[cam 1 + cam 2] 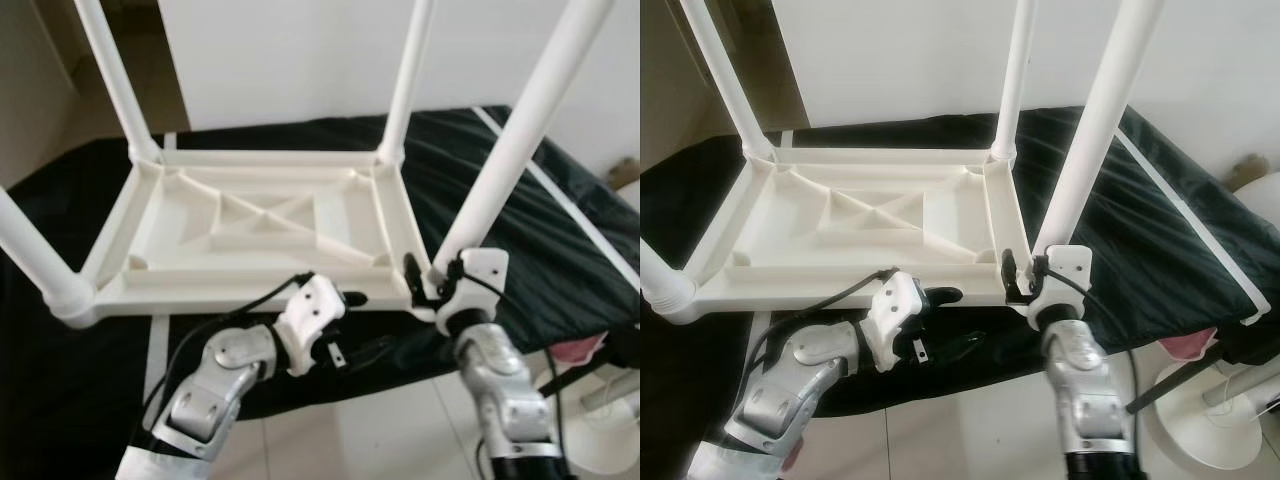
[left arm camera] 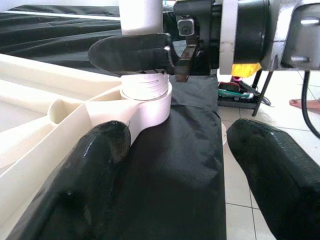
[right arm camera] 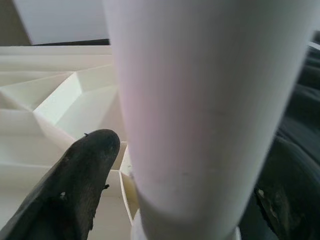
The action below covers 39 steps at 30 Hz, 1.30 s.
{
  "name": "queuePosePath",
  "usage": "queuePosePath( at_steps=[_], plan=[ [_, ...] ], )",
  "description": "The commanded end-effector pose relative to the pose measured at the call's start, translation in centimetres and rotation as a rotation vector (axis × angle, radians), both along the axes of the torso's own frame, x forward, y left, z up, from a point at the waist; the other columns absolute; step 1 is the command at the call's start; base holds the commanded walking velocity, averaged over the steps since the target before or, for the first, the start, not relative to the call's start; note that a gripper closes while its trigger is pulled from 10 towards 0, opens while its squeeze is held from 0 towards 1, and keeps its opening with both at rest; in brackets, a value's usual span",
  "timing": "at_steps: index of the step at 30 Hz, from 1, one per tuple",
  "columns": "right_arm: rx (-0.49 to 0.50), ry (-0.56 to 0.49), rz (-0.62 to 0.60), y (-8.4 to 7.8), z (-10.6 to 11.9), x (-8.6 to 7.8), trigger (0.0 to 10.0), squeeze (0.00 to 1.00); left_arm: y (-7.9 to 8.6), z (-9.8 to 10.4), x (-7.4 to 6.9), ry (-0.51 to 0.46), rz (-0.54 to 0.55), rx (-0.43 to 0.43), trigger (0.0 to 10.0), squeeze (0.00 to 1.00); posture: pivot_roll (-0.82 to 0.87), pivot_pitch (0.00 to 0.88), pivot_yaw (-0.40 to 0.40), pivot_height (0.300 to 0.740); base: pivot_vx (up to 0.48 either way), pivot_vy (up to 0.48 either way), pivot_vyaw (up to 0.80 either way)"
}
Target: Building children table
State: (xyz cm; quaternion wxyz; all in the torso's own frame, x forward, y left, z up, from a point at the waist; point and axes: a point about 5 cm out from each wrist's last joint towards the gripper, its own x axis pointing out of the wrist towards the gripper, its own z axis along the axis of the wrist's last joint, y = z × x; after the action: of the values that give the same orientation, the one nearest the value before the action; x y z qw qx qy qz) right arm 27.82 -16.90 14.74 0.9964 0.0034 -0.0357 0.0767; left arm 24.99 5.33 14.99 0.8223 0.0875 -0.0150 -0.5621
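A black cloth (image 1: 560,240) covers the bed-like surface on which a white plastic children's table (image 1: 250,235) lies upside down, its ribbed underside facing up and four white legs standing upward from its corners. At the table's near right corner, the right gripper (image 1: 1023,275) has its two black fingers open around the base of the near right leg (image 1: 1090,130), just above the socket. Beside the table's near edge, toward that same corner, the left gripper (image 1: 350,325) hangs with fingers spread apart, holding nothing, one finger (image 2: 97,155) touching the table's rim.
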Motion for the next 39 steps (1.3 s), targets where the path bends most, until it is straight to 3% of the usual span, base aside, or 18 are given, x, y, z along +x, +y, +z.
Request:
queuePosePath(
  at_steps=[1,4,7,11,13,14,15,16,28,29,39],
  plan=[
    [-0.037,-0.003,0.108,-0.3,0.1,0.2,10.0,0.0,-0.1,-0.1,-0.1,0.009,0.011,0.002,10.0,0.0,-0.03,0.051,-0.042,0.74,0.0,0.0,0.0],
    [-0.095,-0.009,0.215,-0.9,0.5,0.9,10.0,0.0,-0.2,-0.1,-0.1,0.011,0.01,-0.002,10.0,0.0,-0.03,0.048,-0.043,0.74,0.0,0.0,0.0],
    [-0.097,-0.009,0.228,-0.9,0.6,1.0,10.0,0.0,-0.3,-0.1,0.0,0.011,0.01,-0.002,10.0,0.0,-0.03,0.048,-0.043,0.74,0.0,0.0,0.0],
    [-0.234,0.036,0.35,-1.2,0.0,1.8,10.0,0.0,-0.2,0.0,0.0,0.008,0.011,-0.003,10.0,0.0,-0.02,0.043,-0.048,0.74,0.0,0.0,0.0],
    [-0.245,0.047,0.373,-1.3,-0.2,1.8,10.0,0.0,-0.1,0.0,0.0,0.006,0.014,-0.003,10.0,0.0,-0.02,0.043,-0.048,0.74,0.0,0.0,0.0],
    [-0.241,0.055,0.38,-1.4,-0.3,1.8,3.8,0.0,-0.1,0.0,0.0,0.005,0.015,-0.003,10.0,0.0,-0.01,0.042,-0.049,0.74,0.0,0.0,0.0],
    [-0.237,0.06,0.384,-1.4,-0.4,1.8,3.8,0.0,-0.1,0.0,0.0,0.004,0.016,-0.002,10.0,0.0,-0.01,0.042,-0.049,0.74,0.0,0.0,0.0],
    [-0.236,0.062,0.385,-1.5,-0.4,1.7,0.0,0.0,-0.1,0.0,0.0,0.004,0.018,-0.002,10.0,0.0,-0.01,0.042,-0.051,0.74,0.0,0.0,0.0],
    [-0.226,0.076,0.41,-2.1,-1.2,1.5,0.2,0.0,-0.1,0.0,0.0,0.001,0.008,0.001,10.0,0.0,-0.01,0.03,-0.04,0.74,0.0,0.0,0.0],
    [-0.217,0.08,0.394,-2.2,-1.2,1.5,10.0,0.0,-0.1,0.1,0.1,0.0,0.006,0.002,10.0,0.0,-0.02,0.029,-0.038,0.74,0.0,0.0,0.0],
    [-0.156,0.055,0.272,-1.9,-1.0,1.1,10.0,0.0,-0.2,0.0,-0.1,0.004,-0.007,0.003,10.0,0.0,-0.02,0.029,-0.038,0.74,0.0,0.0,0.0]
  ],
)
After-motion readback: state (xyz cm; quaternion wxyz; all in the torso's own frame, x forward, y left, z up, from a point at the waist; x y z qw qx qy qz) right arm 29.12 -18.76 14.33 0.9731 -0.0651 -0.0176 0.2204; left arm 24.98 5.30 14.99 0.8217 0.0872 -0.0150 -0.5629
